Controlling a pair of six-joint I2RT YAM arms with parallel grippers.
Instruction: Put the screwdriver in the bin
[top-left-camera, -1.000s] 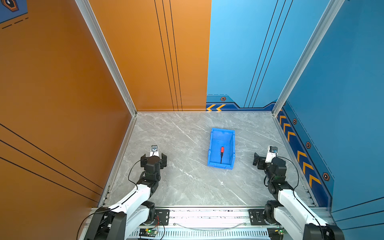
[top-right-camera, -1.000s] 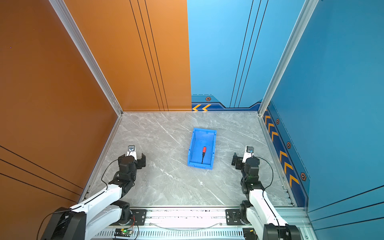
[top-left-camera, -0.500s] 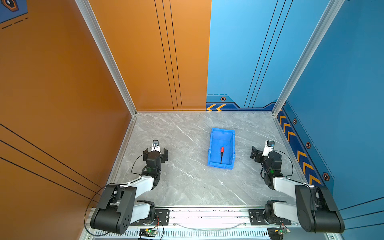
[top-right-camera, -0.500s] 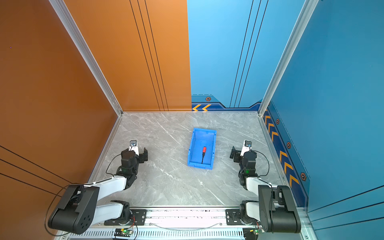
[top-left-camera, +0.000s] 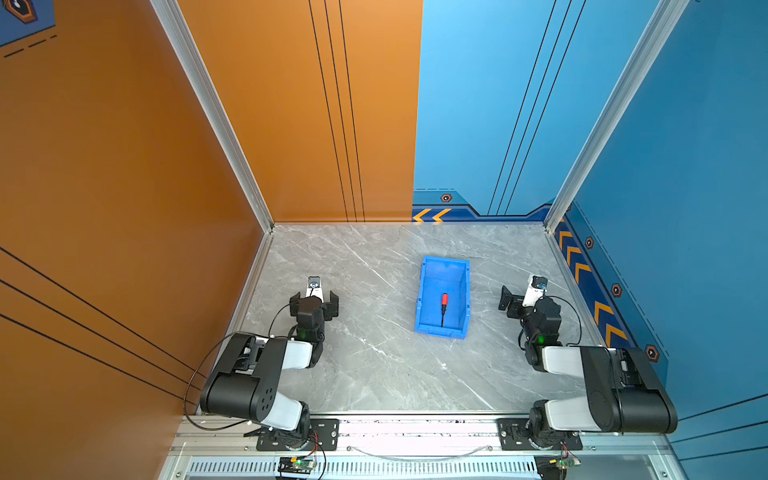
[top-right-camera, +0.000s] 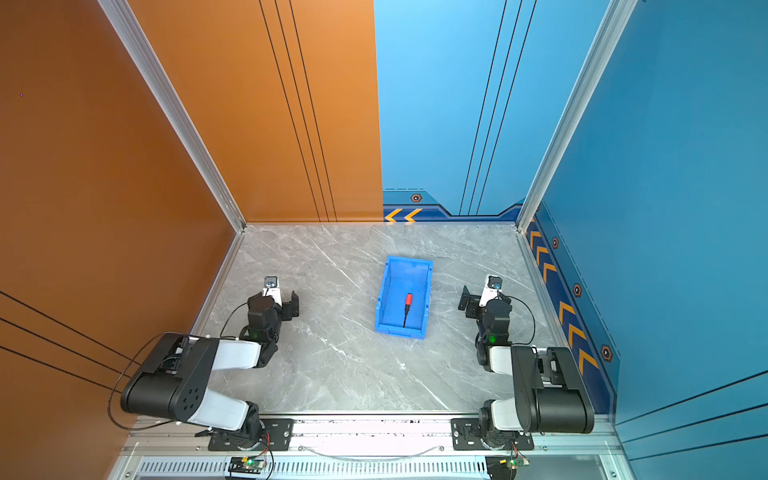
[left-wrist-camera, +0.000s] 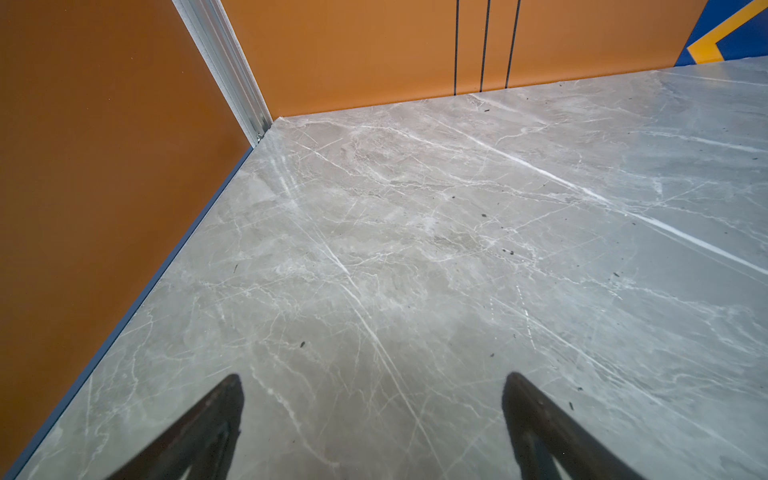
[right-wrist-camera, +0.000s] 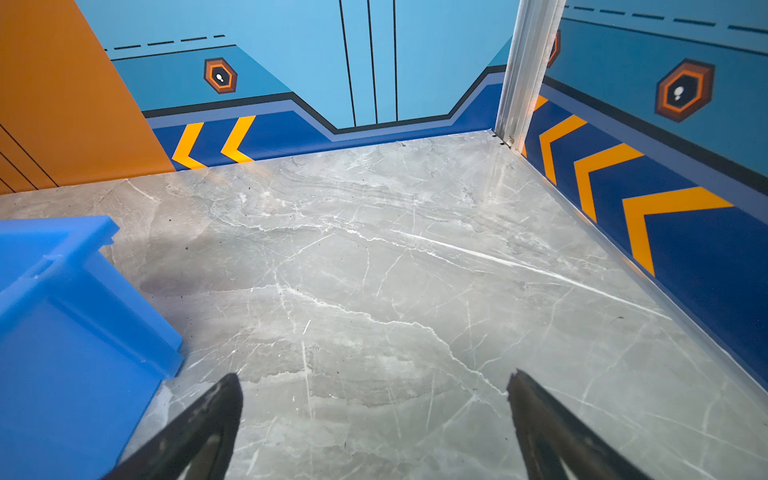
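The left gripper (left-wrist-camera: 372, 380) is seen with its 2 fingers spread wide, and nothing is held between them. Only the bare grey table (left-wrist-camera: 415, 249) is seen under it. This gripper is moving low near the left edge of the table.

The right gripper (right-wrist-camera: 375, 378) is spread wide too, and nothing is held in it. It is moving slowly near the right edge of the table. A corner of the blue bin (right-wrist-camera: 75, 311) is seen close to it in the right wrist view, but the bin is not touched.

In both top views the bin (top-left-camera: 420, 299) is set on the table between the 2 grippers, a little nearer the right one. Its low front is turned to the near edge of the table. The screwdriver (top-left-camera: 443, 306) is laid flat on the floor of the bin. Its red handle is pointed to the far edge of the table, and its thin black shaft is pointed to the near edge. The screwdriver is touched by neither gripper.

The table is closed in by an orange wall (top-left-camera: 124, 208) along its left edge and a blue wall (top-left-camera: 685, 187) along its right edge.
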